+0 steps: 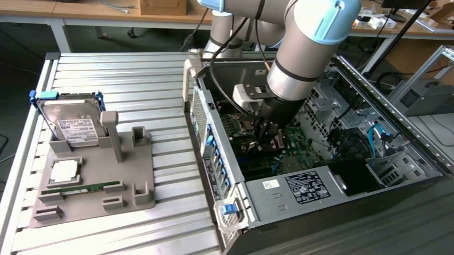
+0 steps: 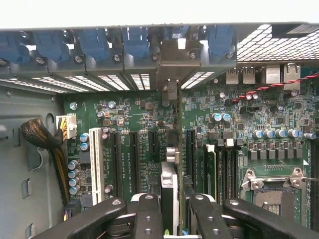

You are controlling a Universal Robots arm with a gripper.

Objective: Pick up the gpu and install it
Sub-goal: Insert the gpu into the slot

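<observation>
Shows the arm (image 1: 305, 58) reaching down into the open computer case (image 1: 298, 186) on the slatted metal surface (image 1: 127, 74). Shows the jaws clamped on the upper edge of the gpu (image 2: 169, 186), with black fingers (image 2: 148, 219) on either side of it. Places the gpu on edge over the green motherboard (image 2: 129, 114), among the long black expansion slots (image 2: 134, 159), its silver end bracket (image 2: 177, 57) against the case's rear wall beneath a row of blue latches (image 2: 94, 42); cannot tell whether seated in a slot. Shows, at the exterior view's left, a grey holder (image 1: 135, 175) well apart from the case, carrying an upright hard drive (image 1: 71, 125) and a flat green memory stick (image 1: 82, 188)
</observation>
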